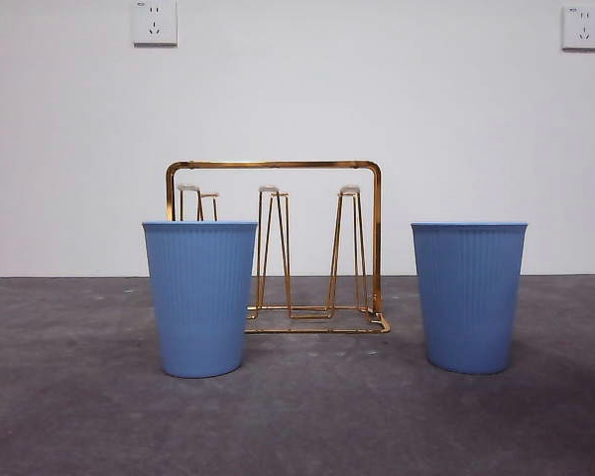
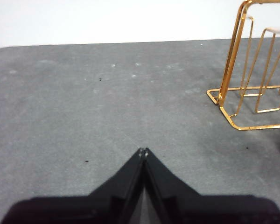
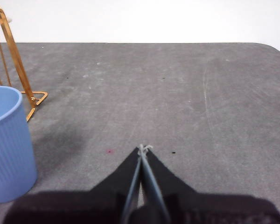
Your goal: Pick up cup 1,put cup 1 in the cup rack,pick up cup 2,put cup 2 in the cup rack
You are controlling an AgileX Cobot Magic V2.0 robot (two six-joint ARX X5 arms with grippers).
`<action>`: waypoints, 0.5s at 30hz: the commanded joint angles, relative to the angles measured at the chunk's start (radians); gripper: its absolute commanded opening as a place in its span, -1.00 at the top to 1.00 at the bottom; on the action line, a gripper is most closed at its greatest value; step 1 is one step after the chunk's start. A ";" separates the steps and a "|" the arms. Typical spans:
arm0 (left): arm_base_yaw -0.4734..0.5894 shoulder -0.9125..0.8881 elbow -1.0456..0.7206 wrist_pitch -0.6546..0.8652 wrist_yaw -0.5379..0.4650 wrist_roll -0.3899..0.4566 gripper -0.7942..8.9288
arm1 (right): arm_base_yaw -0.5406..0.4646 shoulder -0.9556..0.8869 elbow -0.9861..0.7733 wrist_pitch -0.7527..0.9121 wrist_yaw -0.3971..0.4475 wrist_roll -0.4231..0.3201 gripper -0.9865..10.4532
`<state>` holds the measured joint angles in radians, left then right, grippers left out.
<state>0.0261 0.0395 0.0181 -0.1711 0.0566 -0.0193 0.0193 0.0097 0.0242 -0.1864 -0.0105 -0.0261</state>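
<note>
While both cups stand upright before the cup rack point(image 1: 278, 248), your right gripper point(image 3: 143, 148), jaws closed and empty, has the right cup point(image 3: 7, 144) just to its left.

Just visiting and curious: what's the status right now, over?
Left gripper shut, empty, waiting. Right gripper shut, empty, beside the right cup. Left cup and right cup upright on table, none on cup rack. Nothing in the way.
</note>
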 commanded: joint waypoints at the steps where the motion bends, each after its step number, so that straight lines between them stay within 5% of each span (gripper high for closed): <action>1: 0.003 0.000 -0.010 0.007 0.004 -0.045 0.84 | 0.000 -0.001 -0.010 0.006 0.000 0.000 0.82; 8: 0.003 0.000 -0.006 0.007 0.008 -0.141 0.84 | 0.000 -0.001 -0.010 0.033 -0.019 0.075 0.83; 15: 0.003 0.009 0.054 -0.001 0.146 -0.234 0.85 | 0.000 0.001 0.036 0.050 -0.020 0.235 0.85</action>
<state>0.0261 0.0475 0.0551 -0.1818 0.1875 -0.2157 0.0193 0.0113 0.0406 -0.1505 -0.0273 0.1478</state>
